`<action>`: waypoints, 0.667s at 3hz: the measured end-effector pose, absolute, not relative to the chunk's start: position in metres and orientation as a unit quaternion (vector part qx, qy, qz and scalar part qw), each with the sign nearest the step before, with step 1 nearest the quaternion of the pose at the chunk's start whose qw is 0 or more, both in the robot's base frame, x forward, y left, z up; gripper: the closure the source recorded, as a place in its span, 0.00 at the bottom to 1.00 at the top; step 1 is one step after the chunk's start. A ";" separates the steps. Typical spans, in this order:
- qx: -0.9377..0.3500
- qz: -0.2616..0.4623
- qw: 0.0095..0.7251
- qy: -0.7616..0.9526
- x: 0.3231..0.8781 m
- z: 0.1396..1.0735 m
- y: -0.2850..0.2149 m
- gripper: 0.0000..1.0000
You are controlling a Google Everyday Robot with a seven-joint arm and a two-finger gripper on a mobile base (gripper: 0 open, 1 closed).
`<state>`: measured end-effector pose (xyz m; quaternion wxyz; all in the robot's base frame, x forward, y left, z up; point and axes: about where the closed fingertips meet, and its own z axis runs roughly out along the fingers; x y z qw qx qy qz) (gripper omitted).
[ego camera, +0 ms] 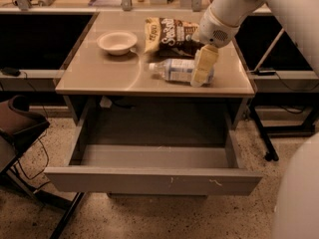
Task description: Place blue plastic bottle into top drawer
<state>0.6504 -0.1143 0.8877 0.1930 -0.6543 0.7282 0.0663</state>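
The tool (198, 79) covers the blue plastic bottle (174, 69) at its base.

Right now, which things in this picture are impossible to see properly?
Camera view:
- Blue plastic bottle: its base end is covered by the claw, which is down over it on the table.
- Chip bag: right part hidden behind the arm.
- Top drawer: floor near the front hidden by its front panel.
- The arm: cut off by the top edge.

Frontal view looks down, seemingly head-high; gripper (199, 78) upper-right.
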 end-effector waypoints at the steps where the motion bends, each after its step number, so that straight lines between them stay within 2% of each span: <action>1: -0.667 0.107 0.198 0.710 0.670 0.860 -0.091 0.00; 2: -0.671 0.136 0.198 0.702 0.682 0.837 -0.079 0.00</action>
